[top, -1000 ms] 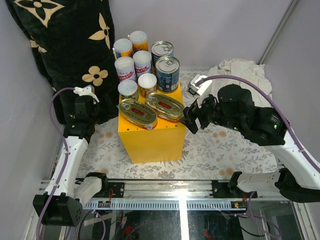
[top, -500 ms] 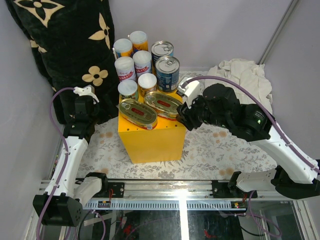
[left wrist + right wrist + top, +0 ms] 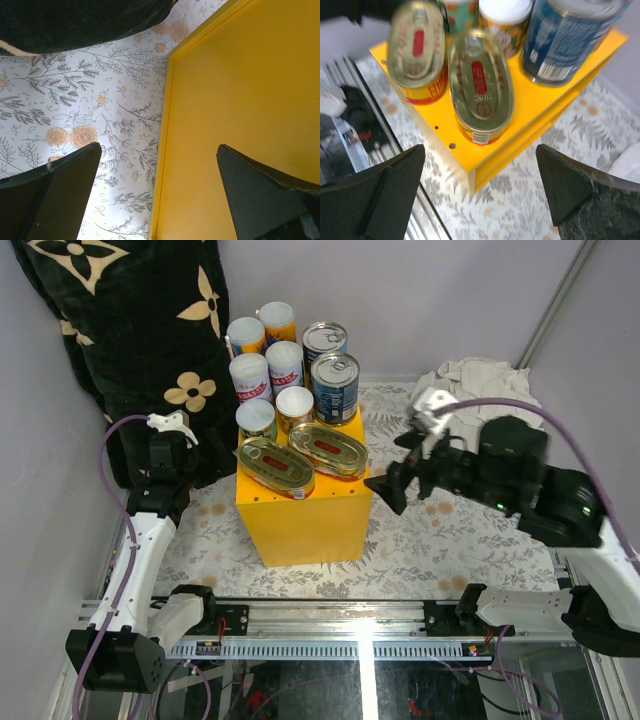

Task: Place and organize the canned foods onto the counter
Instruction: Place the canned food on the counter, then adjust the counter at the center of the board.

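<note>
fingers [image 3: 47, 200] spread wide | counter [image 3: 240, 90] side right | floral cloth [image 3: 90, 100] left

Bright even light, soft shadows, right wrist view smeared by motion blur

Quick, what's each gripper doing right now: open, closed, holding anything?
Left gripper: open, empty, beside the yellow box.
Right gripper: open, empty, facing the oval tins.
</note>
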{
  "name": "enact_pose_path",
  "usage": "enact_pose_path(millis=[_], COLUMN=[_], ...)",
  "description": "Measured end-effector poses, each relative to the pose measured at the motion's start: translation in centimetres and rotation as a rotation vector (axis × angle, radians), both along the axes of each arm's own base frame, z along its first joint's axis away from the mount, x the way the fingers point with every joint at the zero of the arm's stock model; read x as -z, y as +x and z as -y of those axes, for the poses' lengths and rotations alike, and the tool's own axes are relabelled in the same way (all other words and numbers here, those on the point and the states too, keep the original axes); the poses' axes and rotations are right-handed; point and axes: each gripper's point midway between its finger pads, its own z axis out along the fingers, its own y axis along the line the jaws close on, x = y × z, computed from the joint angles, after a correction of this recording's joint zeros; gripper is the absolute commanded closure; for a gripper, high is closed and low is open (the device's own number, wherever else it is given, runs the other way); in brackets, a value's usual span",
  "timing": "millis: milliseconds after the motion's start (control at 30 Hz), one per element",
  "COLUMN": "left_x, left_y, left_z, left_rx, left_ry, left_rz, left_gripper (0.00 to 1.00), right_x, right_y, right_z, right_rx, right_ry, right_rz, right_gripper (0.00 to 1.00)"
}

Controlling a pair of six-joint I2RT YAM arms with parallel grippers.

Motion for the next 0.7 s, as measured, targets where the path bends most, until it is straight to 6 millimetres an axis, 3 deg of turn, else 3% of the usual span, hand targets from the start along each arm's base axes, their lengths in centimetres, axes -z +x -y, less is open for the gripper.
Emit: enact_pose_path(millis=[100,200,300,533,600,700], left_x=[0.0,0.0,0.0,-0.1,-0.4,-0.7], left_y=[0.0,0.0,0.0,0.0,-0.1,-0.2], left_z=[0.0,0.0,0.0,-0.1,-0.1,-0.1], left_rx=[0.000,0.000,0.000,-0.003,-0.005,-0.006], left_ry=[0.000,0.000,0.000,0.002,0.003,0.003], left_rz=[0.000,0.000,0.000,0.005,0.013,0.024], left_gripper=[0.00,0.00,0.00,0.00,0.00,0.00], right_x=[-3.3,-5.1,-6.5,-3.3,-2.9,-4.3], right_y=[-1.3,-2.5,-2.3,2.1,2.8,3.2], right_z=[2.1,4.6,5.1,1.0,1.0,2.5], right_rx=[0.005,0.022,0.046,0.125,0.159,0.223], right_ry=[0.143,0.246,0.293,0.166,0.149,0.189], right_rz=[0.092,0.156,0.188,0.149,0.155,0.198], right_gripper=[0.00,0.01,0.00,0.00,0.00,0.01])
